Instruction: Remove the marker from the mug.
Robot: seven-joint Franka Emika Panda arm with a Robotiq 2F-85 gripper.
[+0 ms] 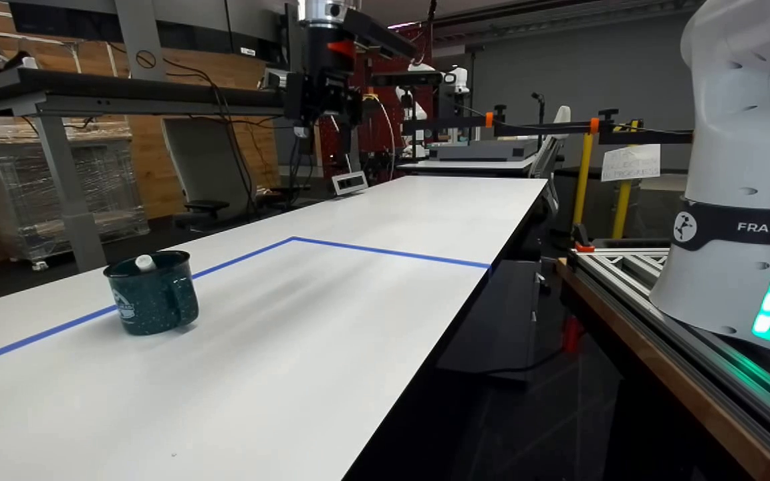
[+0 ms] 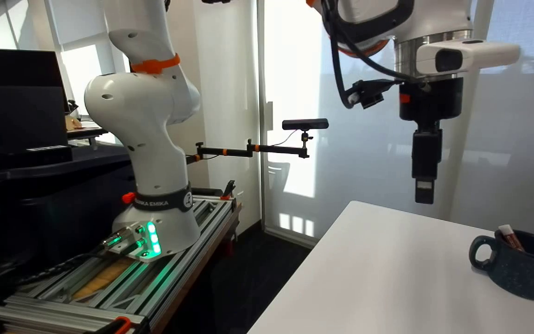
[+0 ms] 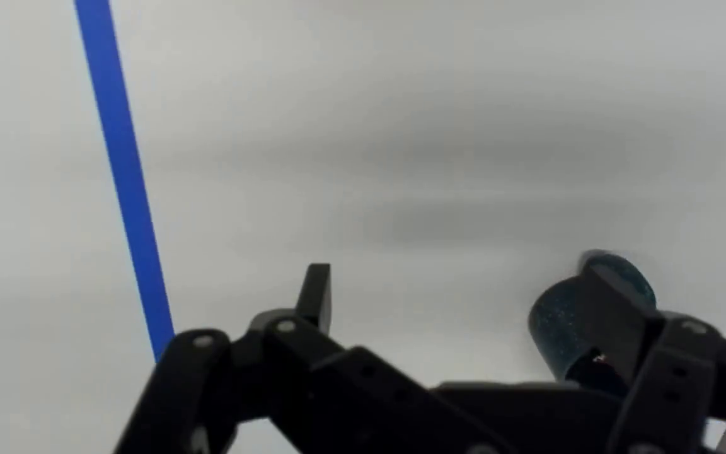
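Observation:
The dark teal mug (image 1: pixel 151 300) stands upright on the white table; it also shows in an exterior view (image 2: pixel 522 271) and, partly behind a finger, in the wrist view (image 3: pixel 552 321). The marker (image 2: pixel 512 239) leans inside the mug near the handle side, its pale end above the rim and its reddish body partly hidden by the wall. Only its white end (image 1: pixel 145 262) shows in an exterior view. A small bit of it (image 3: pixel 600 358) shows in the wrist view. My gripper (image 3: pixel 467 293) is open with nothing between its fingers. It hangs above the table (image 2: pixel 424 192), apart from the mug.
Blue tape (image 1: pixel 392 252) marks lines on the white table (image 1: pixel 278 374). A small white box with a dark display (image 1: pixel 349 182) stands at the table's far edge. A camera on a black boom (image 2: pixel 305 124) and a raised dark desk (image 1: pixel 158 93) stand around the workspace.

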